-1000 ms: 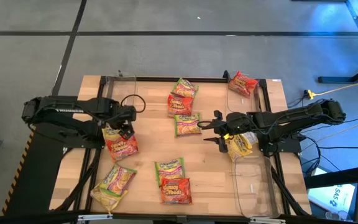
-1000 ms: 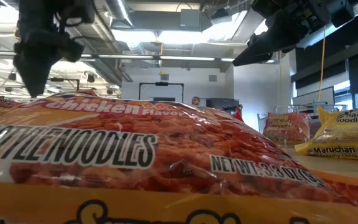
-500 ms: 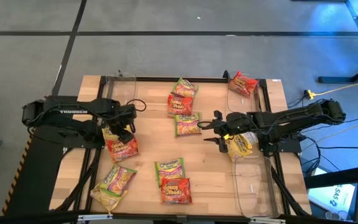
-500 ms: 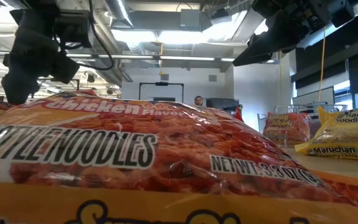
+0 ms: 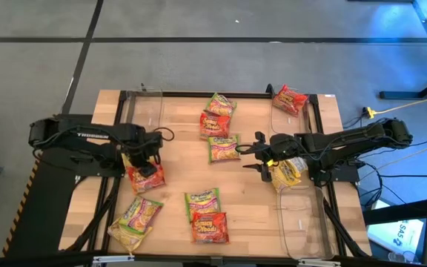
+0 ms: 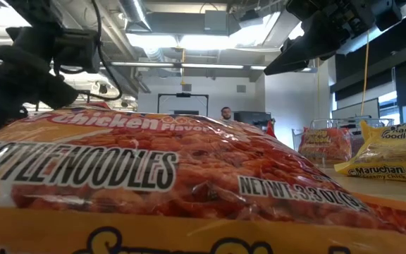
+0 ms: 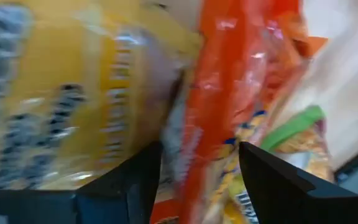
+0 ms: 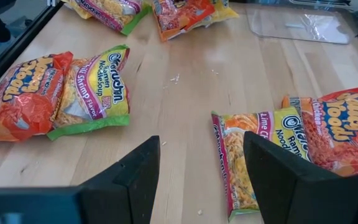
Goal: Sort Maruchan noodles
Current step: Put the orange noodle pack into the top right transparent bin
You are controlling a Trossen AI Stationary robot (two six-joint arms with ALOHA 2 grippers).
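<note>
Left gripper [image 5: 148,157], fingers spread, straddles a red-orange packet [image 5: 146,175] at the table's left edge — best closed squarely on 1 packet; right gripper [image 5: 252,154] hangs open mid-table.

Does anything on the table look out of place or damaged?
Nothing looks damaged or spilled. One red-orange packet lies askew across the table's back right edge. The clear bin at front right looks empty. Two packets overlap under the left gripper.
</note>
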